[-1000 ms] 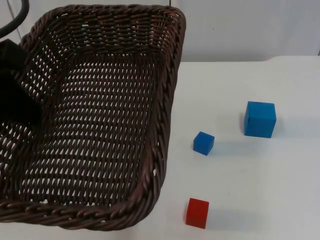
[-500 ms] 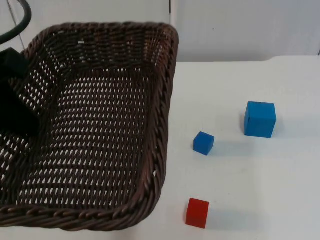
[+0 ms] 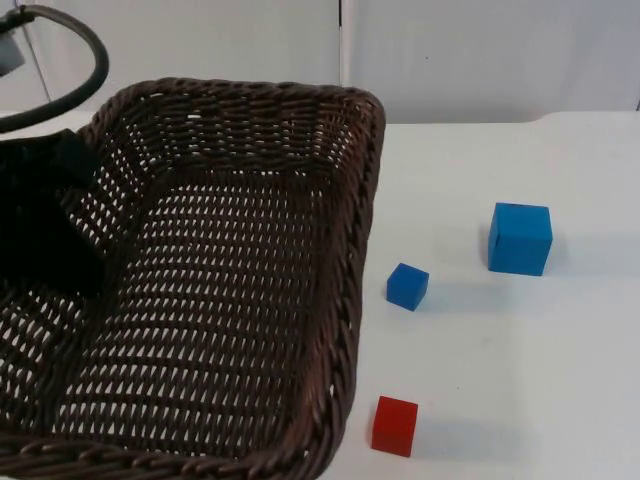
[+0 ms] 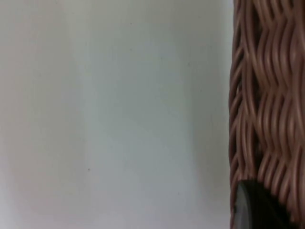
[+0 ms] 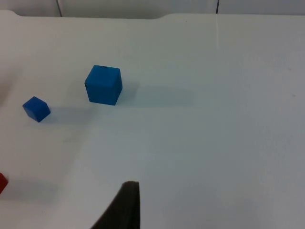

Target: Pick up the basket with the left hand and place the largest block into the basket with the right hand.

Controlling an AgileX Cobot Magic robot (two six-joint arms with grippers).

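Left gripper (image 3: 50, 225) grips woven wicker basket (image 3: 345, 300); cube-shaped blocks beside.

The basket (image 3: 215, 290) hangs over the table's (image 3: 520, 370) left part. Right of it stand three blocks: the largest block (image 3: 520, 238) farthest right (nearer the partition wall), the small block (image 3: 407, 286) between, the third block (image 3: 395, 426) nearest the front edge.

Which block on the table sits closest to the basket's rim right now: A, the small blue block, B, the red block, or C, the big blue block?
B: in the top view the red block sits just beside the basket rim, nearer than the small blue block or the big blue block.
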